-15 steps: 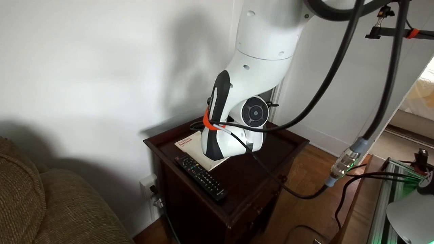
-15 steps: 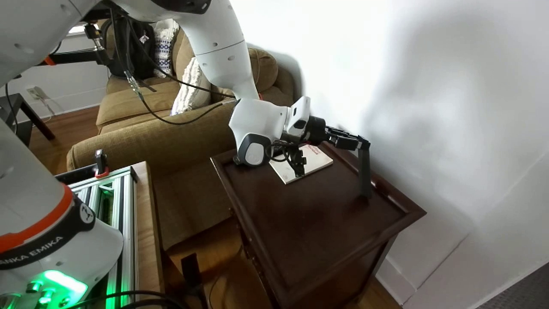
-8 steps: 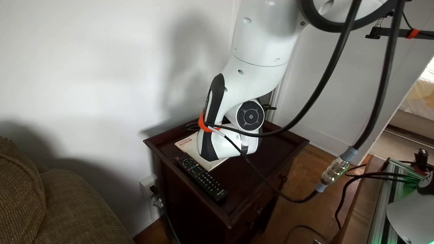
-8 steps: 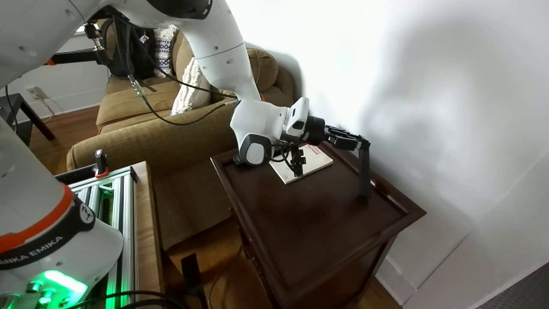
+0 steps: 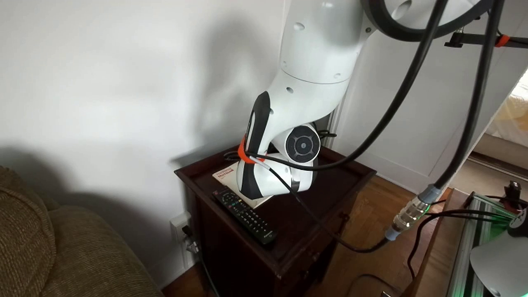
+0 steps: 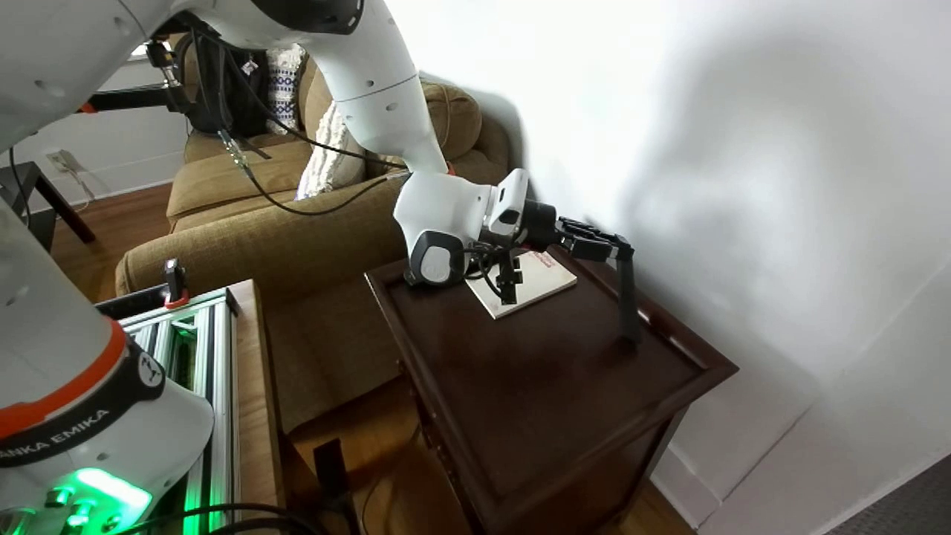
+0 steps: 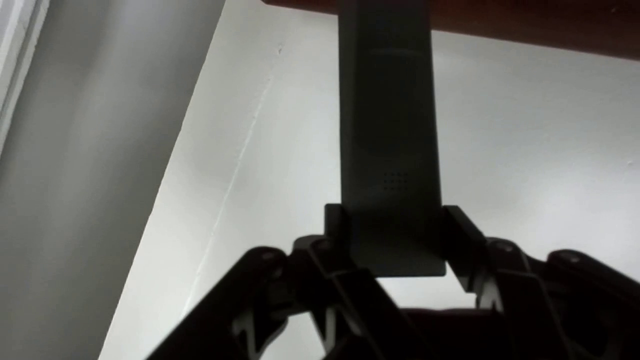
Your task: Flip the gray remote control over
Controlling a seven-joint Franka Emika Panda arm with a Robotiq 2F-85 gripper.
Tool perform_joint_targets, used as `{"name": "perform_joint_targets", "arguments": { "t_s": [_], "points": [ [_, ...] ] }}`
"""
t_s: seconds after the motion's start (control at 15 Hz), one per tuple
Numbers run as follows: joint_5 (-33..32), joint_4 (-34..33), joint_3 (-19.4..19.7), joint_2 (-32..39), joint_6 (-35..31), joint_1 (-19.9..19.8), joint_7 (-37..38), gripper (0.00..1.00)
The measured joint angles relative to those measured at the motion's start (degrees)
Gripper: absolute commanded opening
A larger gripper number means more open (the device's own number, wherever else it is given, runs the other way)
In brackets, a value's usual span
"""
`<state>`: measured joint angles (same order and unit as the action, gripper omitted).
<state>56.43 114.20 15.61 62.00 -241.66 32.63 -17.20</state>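
The gray remote control (image 6: 628,301) is a slim dark bar with a plain face. It stands nearly upright below my gripper, tilted slightly. Its lower end is at the tabletop close to the wall-side rim; I cannot tell if it touches. My gripper (image 6: 622,249) is shut on its upper end, fingers on both long edges. In the wrist view the remote (image 7: 390,115) runs up from between the fingertips (image 7: 395,235), with a small dot grid on its face. In an exterior view the arm (image 5: 276,177) hides the gripper and the gray remote.
The dark wood nightstand (image 6: 535,416) has a raised rim. A white book (image 6: 546,282) lies on it under the wrist. A longer black remote with buttons (image 5: 245,214) lies along an edge. A white wall (image 6: 743,223) stands behind; a brown couch (image 6: 312,230) stands beside it.
The arm has shifted slightly. In an exterior view the gripper and the gray remote's upper end have moved slightly left, so the remote leans a bit more. The grip holds.
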Motion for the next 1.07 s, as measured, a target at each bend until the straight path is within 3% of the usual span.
{"name": "perform_joint_targets", "arguments": {
  "t_s": [0.07,0.13,0.27,0.47,0.53,0.6,0.73,1.07],
  "points": [
    [0.04,0.00,-0.17,0.13,0.17,0.15,0.05,0.84],
    [0.04,0.00,-0.64,0.28,0.17,0.10,0.06,0.47],
    [0.04,0.00,-1.87,0.56,0.17,-0.14,0.05,0.51],
    [0.04,0.00,-3.01,0.78,0.17,-0.43,0.05,0.27],
    [0.04,0.00,-3.30,0.79,0.17,-0.58,0.04,0.31],
    [0.04,0.00,-3.48,0.79,0.17,-0.70,0.03,0.62],
    [0.01,0.00,-3.79,0.77,0.17,-1.05,0.01,0.58],
    [-0.42,0.86,-7.05,-1.72,0.23,-4.99,-2.13,0.93]
  ]
}}
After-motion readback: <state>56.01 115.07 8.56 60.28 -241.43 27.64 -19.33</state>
